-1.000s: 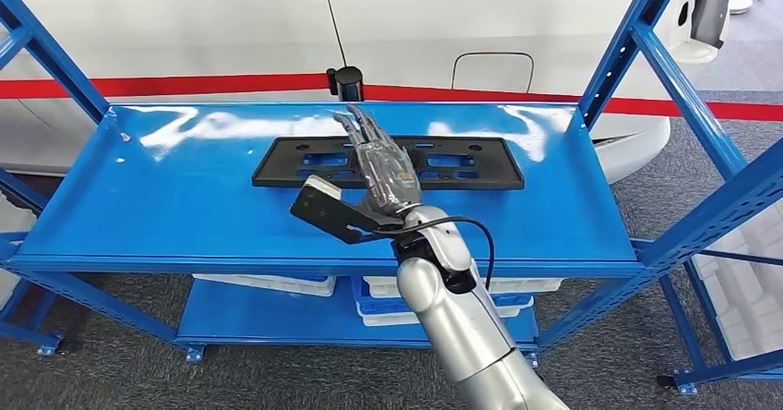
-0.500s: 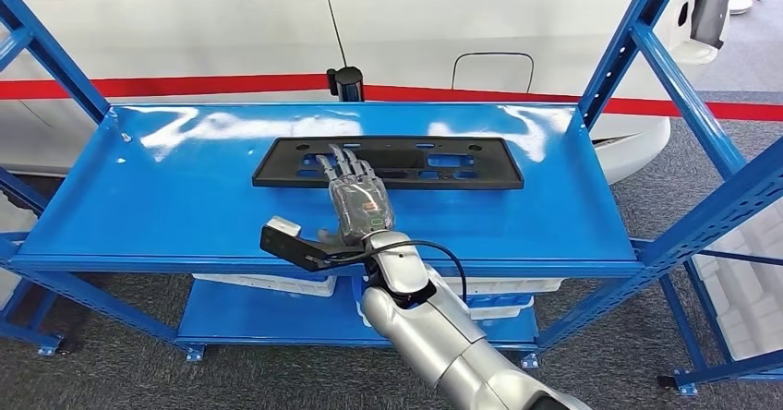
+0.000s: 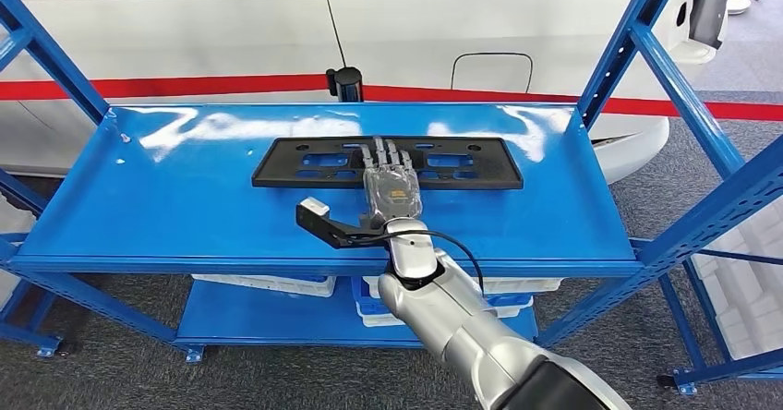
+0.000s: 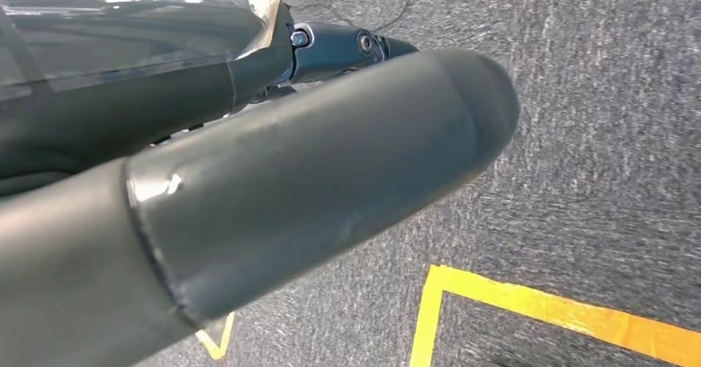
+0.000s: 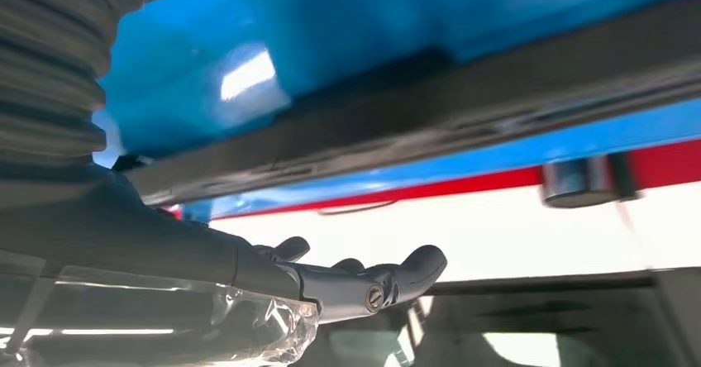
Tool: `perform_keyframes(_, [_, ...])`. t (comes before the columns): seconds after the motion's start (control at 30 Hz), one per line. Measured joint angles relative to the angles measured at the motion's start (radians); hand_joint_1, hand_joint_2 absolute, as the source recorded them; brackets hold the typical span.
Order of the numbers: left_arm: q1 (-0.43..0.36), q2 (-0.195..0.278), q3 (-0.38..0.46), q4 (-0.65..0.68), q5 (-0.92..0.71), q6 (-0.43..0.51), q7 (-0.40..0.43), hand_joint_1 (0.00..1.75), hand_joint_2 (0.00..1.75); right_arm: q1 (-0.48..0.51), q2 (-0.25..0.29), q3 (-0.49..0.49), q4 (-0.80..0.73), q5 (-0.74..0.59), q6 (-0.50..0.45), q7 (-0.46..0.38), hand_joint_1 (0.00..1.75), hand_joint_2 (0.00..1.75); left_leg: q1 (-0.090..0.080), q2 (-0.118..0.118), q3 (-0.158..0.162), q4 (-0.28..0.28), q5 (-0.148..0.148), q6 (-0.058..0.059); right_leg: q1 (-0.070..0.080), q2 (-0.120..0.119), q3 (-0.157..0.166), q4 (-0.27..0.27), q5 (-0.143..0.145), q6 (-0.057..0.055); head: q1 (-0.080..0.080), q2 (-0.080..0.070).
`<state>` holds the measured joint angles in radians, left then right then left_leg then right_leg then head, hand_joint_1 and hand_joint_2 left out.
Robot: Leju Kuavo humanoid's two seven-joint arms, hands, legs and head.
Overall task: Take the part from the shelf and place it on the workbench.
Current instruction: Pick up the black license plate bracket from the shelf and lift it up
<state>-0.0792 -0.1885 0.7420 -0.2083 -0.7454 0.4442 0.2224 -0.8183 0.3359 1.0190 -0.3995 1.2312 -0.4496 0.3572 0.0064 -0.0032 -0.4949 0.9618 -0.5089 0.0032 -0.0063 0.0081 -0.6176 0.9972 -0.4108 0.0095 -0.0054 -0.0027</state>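
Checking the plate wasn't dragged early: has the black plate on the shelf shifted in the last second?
No. The black plate lies in the same spot on the blue shelf, its far edge at the same place against the shelf's back rim.

Right hand (image 5: 331, 288) extended, fingers apart — close by the black part (image 5: 430, 111) on the blue shelf (image 5: 331, 28)

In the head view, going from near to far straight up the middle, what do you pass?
Right arm → right hand → black part on the blue shelf → black post → white vehicle with the red stripe.
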Motion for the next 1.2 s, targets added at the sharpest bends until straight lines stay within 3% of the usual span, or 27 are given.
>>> perform_keyframes(0.27, [0.002,-0.001,0.004,0.000,-0.007,0.026,0.005,0.00,0.00,-0.056,-0.027,-0.053,0.075,0.027,0.005,0.045,0.00,1.75,0.000,0.000,0.000,0.000,0.000,0.000,0.000,0.000,0.000,0.000,0.000,0.000,0.000,0.000])
perform_keyframes(0.3, [0.002,-0.001,0.004,0.000,-0.008,0.028,0.005,0.00,0.00,-0.058,-0.028,-0.057,0.080,0.029,0.005,0.047,0.08,1.75,0.000,0.000,0.000,0.000,0.000,0.000,0.000,0.000,0.000,0.000,0.000,0.000,0.000,0.000])
perform_keyframes(0.43, [0.002,-0.001,0.005,0.000,-0.009,0.037,0.008,0.00,0.00,-0.067,-0.033,-0.082,0.096,0.041,0.011,0.048,1.66,1.75,0.000,0.000,0.000,0.000,0.000,0.000,0.000,0.000,0.000,0.000,0.000,0.000,0.000,0.000])
perform_keyframes(0.47, [0.002,-0.002,0.005,0.000,-0.009,0.039,0.010,0.00,0.00,-0.069,-0.034,-0.088,0.100,0.043,0.016,0.045,1.71,1.75,0.000,0.000,0.000,0.000,0.000,0.000,0.000,0.000,0.000,0.000,0.000,0.000,0.000,0.000])
perform_keyframes(0.93, [0.001,-0.012,0.023,0.000,-0.003,0.074,0.018,0.00,0.00,-0.096,-0.012,-0.123,0.122,0.068,0.019,-0.023,1.75,1.75,0.000,0.000,0.001,0.000,0.000,0.000,0.000,0.001,0.001,0.000,0.000,0.000,0.000,0.000])
perform_keyframes(1.2, [0.001,-0.019,0.044,0.000,0.018,0.083,-0.039,0.00,0.00,-0.100,0.004,-0.128,0.119,0.055,-0.004,-0.090,1.75,1.75,0.000,0.001,0.001,0.000,0.000,0.000,0.000,0.001,0.001,0.000,0.000,0.000,0.000,0.000])
